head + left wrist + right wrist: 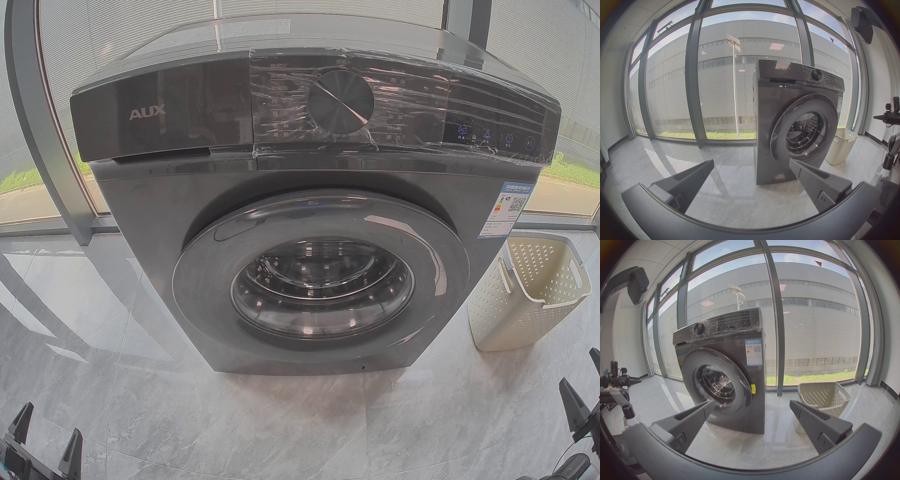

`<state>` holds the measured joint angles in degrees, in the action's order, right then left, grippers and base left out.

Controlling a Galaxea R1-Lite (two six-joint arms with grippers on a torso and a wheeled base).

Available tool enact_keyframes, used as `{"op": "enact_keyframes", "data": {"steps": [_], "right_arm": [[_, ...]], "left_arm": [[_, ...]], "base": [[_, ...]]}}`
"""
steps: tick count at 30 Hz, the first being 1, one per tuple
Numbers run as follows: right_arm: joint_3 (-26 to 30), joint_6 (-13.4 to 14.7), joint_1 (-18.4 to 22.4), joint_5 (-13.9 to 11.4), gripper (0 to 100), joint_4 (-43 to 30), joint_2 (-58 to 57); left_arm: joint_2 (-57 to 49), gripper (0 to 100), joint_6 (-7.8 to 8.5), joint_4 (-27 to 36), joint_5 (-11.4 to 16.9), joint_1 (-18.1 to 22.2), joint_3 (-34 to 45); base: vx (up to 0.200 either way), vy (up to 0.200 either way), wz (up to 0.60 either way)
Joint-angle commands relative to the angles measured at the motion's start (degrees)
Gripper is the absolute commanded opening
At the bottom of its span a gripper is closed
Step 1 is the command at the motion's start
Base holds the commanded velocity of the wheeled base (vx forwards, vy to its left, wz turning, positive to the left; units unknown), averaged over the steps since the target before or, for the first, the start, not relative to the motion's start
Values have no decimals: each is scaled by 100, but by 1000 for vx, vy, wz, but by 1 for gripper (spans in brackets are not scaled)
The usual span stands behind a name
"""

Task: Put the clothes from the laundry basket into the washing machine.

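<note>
Washer (156, 206) is dead ahead on the tile floor (281, 425). Its round door (200, 275) is shut and flush with the front panel, and the drum shows through the glass. The dial (340, 101) sits mid control strip under plastic wrap, and a label (507, 209) is on the upper right front corner.

Basket (531, 300) stands upright on the floor on the robot's right, just beside the washer's right side and set back from the front face. Right wrist view shows a gap of floor between the washer (753, 390) and the basket (823, 396). The rim and perforated walls are visible. Can't tell what's at the bottom, so the clothes aren't confirmed.

Left gripper (47, 431) is low at the near left, fingers spread wide, holding nothing; same in its wrist view (751, 162). Right gripper (581, 375) is low at the near right, also spread wide with nothing in it (752, 402). Both are well apart from the washer and basket.

A floor strip runs between the grippers and the washer front. In left wrist view, a wide stretch of floor lies left of the washer (768, 125), running out to the window wall (693, 93). The basket (840, 145) sits between the washer and the right wall.
</note>
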<state>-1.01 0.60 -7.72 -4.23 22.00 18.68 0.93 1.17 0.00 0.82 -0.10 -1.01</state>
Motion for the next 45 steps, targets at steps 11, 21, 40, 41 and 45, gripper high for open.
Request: {"op": "enact_keyframes", "data": {"steps": [11,21,40,41,45], "right_arm": [[101,-95,833,-78,100,-1234,-1806],[57,-25,745,335,100,-2420,-1868],[101,-60,772,361,100,-2183,-1868],[101,-51,772,370,100,-2183,-1868],[101,-69,772,370,100,-2183,-1868]], "left_arm": [[-93,100,-3,0,-3,1,84],[-93,100,-47,0,-11,1,84],[-93,100,-20,0,-3,1,84],[-93,100,-20,0,-3,1,84],[-93,100,-38,0,-11,1,84]], "base": [[0,0,0],[0,0,0],[0,0,0],[0,0,0],[0,0,0]]}}
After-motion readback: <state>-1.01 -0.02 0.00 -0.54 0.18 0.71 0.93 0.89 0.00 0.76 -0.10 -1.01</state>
